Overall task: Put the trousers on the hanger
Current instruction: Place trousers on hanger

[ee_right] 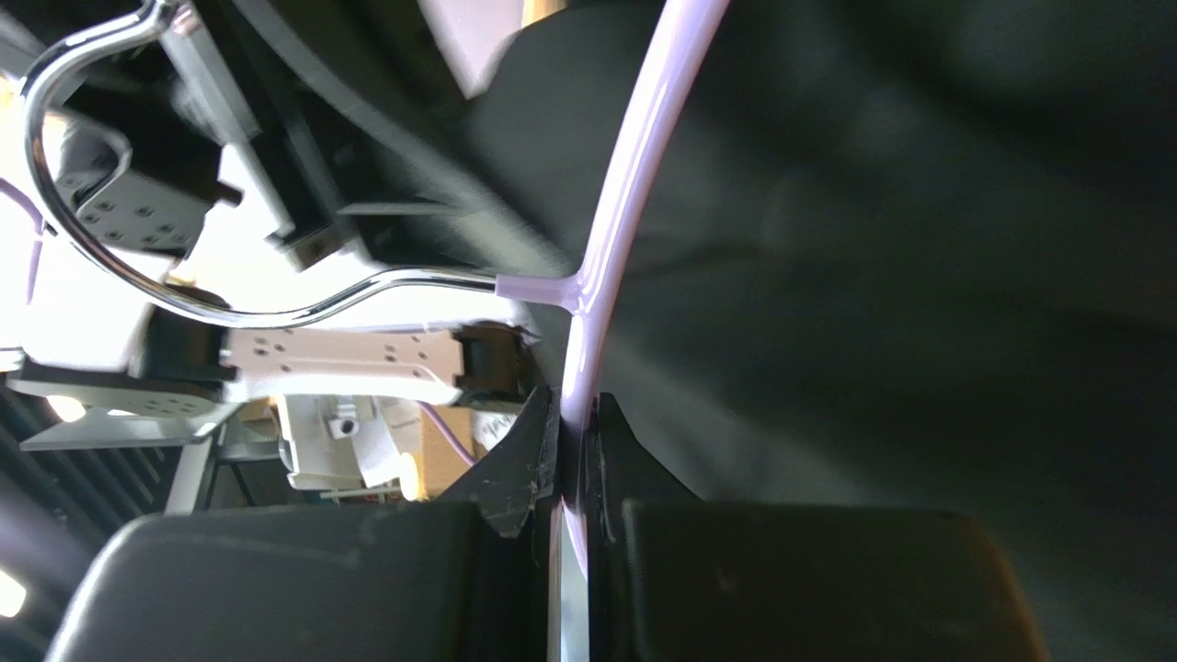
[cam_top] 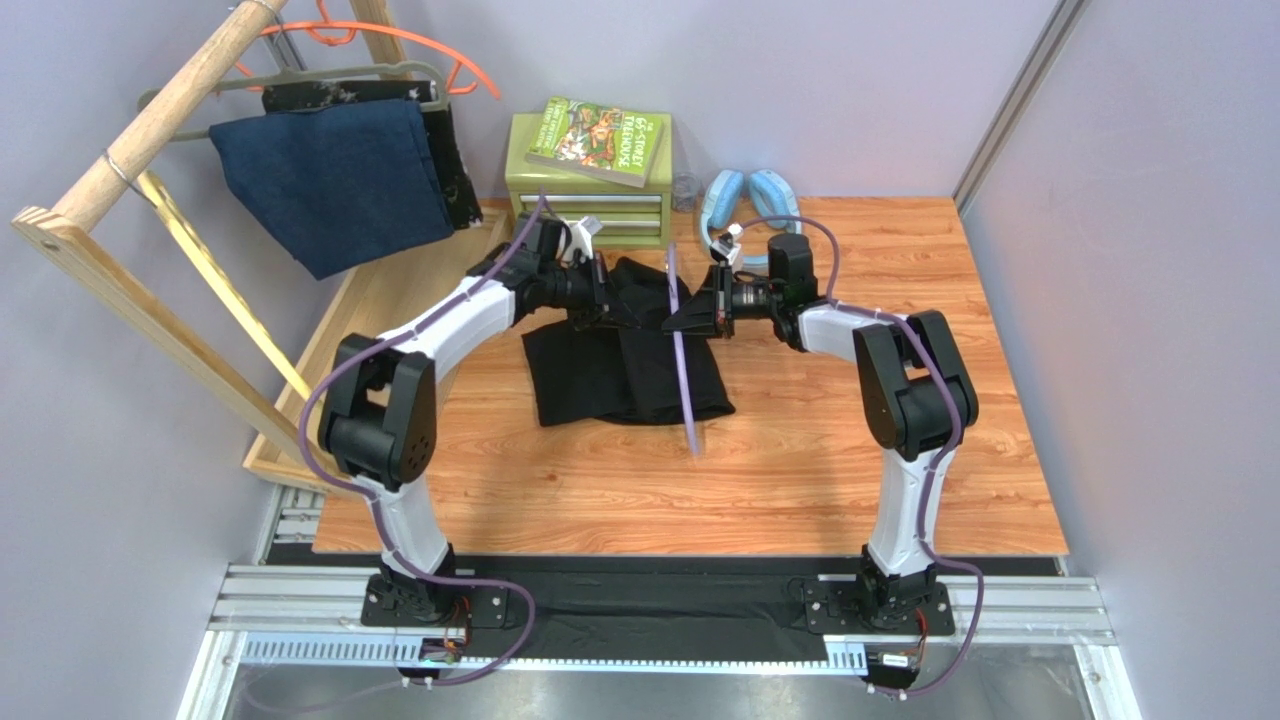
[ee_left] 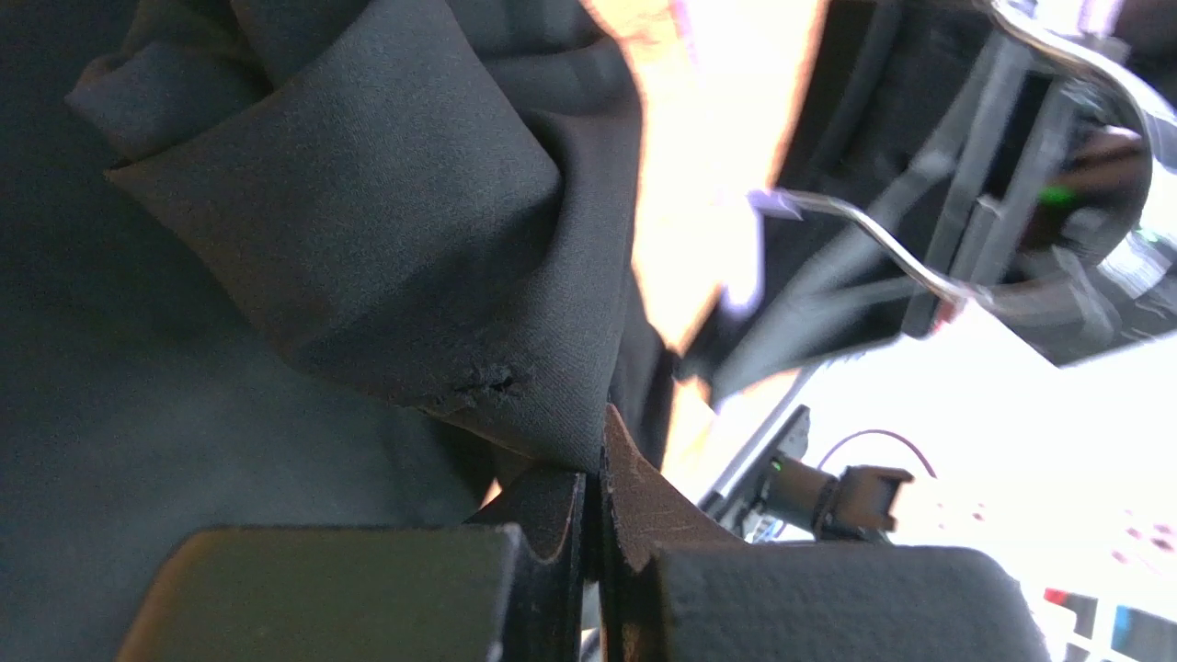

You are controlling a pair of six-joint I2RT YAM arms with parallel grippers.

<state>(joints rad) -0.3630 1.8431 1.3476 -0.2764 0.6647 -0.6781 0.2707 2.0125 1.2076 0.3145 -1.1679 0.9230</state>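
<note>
the trousers (cam_top: 601,383) are lying on the table (cam_top: 836,549), toward its far side. the hanger (cam_top: 691,405) is crossing their right part. my left gripper (cam_top: 613,308) is sitting at their far edge, and my right gripper (cam_top: 679,318) just right of it, on the hanger. behind them a book (cam_top: 601,138) is lying on a drawer chest (cam_top: 594,203).

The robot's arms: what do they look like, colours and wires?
The left arm and right arm have white links between chunky black joint housings. A thin purple cable loops alongside each. The left gripper and right gripper have tapering matte-black fingers.
</note>
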